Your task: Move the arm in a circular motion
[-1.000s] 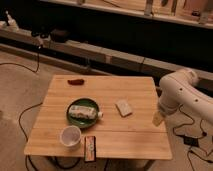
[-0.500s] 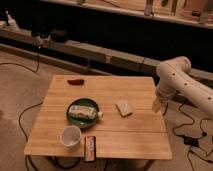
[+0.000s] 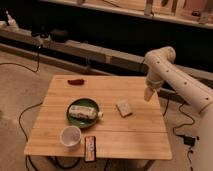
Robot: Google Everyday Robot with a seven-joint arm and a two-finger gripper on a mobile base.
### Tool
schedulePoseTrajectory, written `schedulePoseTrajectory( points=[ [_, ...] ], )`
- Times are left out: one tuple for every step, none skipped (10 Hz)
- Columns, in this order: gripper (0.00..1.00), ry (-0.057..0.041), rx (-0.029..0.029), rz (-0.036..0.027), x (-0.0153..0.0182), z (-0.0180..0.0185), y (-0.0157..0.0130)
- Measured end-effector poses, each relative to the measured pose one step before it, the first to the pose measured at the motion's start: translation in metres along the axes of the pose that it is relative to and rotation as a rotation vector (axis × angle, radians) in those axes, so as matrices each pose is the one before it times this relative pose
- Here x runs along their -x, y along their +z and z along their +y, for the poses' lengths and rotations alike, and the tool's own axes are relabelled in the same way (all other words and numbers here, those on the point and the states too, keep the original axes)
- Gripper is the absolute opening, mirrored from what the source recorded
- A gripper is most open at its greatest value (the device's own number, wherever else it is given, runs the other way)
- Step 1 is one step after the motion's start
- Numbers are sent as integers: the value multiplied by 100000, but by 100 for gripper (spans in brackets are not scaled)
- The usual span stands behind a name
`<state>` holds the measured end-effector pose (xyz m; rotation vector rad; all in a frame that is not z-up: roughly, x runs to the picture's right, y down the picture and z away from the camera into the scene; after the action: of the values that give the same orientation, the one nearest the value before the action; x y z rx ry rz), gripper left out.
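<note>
The arm (image 3: pixel 175 82) is large, white and jointed, with thick tubular segments and small dark dots. It enters from the lower right, bends at a rounded elbow (image 3: pixel 161 57) and points down. Its narrow pale tip, the gripper (image 3: pixel 148 94), hangs just above the right edge of the wooden table (image 3: pixel 130 135). Nothing is seen in the gripper.
On the table are a green plate (image 3: pixel 75 119) holding a wrapped item (image 3: pixel 84 111), a white cup (image 3: pixel 70 135), a small dark packet (image 3: pixel 90 148) at the front edge, a tan sponge-like block (image 3: pixel 123 108) and a red item (image 3: pixel 76 81). Cables lie on the floor. A long bench runs behind.
The arm has swung away: its elbow moved toward the back left, and the tip moved from the table's right front toward the far right edge.
</note>
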<state>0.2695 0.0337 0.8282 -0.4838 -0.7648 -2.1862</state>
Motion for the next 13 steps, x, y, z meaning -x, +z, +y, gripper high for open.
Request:
schedulePoseTrajectory(
  points=[
    [62,-1544,-540,-84,-1897,-220,320],
    [62,-1903,-870,194,-2037,-432,343],
    [62,-1546,-683,291,-1474,-419,253],
    [62,-3711,-1612,1118,-2905,-1278,359],
    [62,-3061,-1284,1205,-2393,-1158,218],
    [62,-3429,-1438,1335,-2617,-1348,244],
    [62,-3387,-1160,1132,-2387,-1285,168],
    [62,-3572,-438,686,-2190,-1164,20],
    [62,-4268,-17,260,-2100,-1355,-180],
    [62,-3476,334,-71,-1565,-1239,-368],
    [62,-3875,560,-516,-1530,-1684,-566],
    [62,-4060,1255,-781,-1405,-2339,-849],
    [62,-2561,942,-247,-779,-1859,-615]
  ],
)
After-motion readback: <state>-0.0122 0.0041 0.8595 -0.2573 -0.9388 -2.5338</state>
